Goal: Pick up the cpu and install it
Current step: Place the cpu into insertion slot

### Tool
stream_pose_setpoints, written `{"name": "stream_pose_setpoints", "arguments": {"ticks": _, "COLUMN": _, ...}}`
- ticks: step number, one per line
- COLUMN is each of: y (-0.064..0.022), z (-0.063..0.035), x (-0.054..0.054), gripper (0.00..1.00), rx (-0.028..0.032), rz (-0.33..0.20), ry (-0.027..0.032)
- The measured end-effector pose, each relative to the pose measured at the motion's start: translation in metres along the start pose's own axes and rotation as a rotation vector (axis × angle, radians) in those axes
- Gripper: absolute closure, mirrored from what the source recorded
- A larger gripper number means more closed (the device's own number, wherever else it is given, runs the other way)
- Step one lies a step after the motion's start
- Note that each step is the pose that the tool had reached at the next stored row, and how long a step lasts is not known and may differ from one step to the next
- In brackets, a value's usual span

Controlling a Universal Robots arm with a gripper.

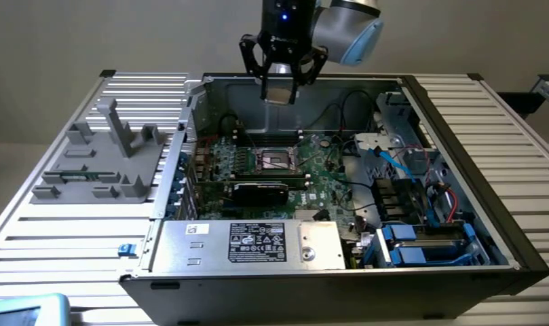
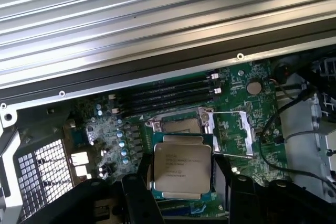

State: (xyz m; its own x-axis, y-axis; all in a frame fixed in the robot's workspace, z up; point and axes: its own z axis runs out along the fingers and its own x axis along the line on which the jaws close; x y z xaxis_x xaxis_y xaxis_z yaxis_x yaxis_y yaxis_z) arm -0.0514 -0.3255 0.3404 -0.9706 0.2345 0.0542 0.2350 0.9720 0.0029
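**Asker:** What is there, and how many of each?

**Describer:** There is one robot arm with one gripper (image 1: 281,87). One computer case (image 1: 455,170) lies open on a slatted table (image 1: 66,231). One grey plastic block (image 1: 102,163) stands on the table, just beside the case at the exterior view's left.

**Asker:** Where is the cpu?

**Describer:** There is one cpu (image 1: 278,95). The gripper is closed on it, with a black finger (image 2: 139,195) against each side and the silver top facing the wrist camera. It hangs in open air, level with the case's far rim and well above the circuit board (image 1: 333,176).

**Asker:** Where is the socket?

**Describer:** There is one socket (image 1: 276,159). Its metal frame (image 2: 233,132) is swung open to one side.

**Asker:** What crowds it?

**Describer:** A black card (image 1: 260,190) sits just beside its near edge. Cables (image 1: 347,115) loop at the exterior view's right. Dark memory sticks (image 2: 173,94) line the far side, and I cannot count them.
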Motion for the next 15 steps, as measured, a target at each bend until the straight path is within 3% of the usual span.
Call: {"name": "stream_pose_setpoints", "arguments": {"ticks": 15, "y": 0.0000, "z": 0.0020, "x": -0.0001, "gripper": 0.45, "rx": -0.0062, "rz": 0.204, "ry": -0.0018}}
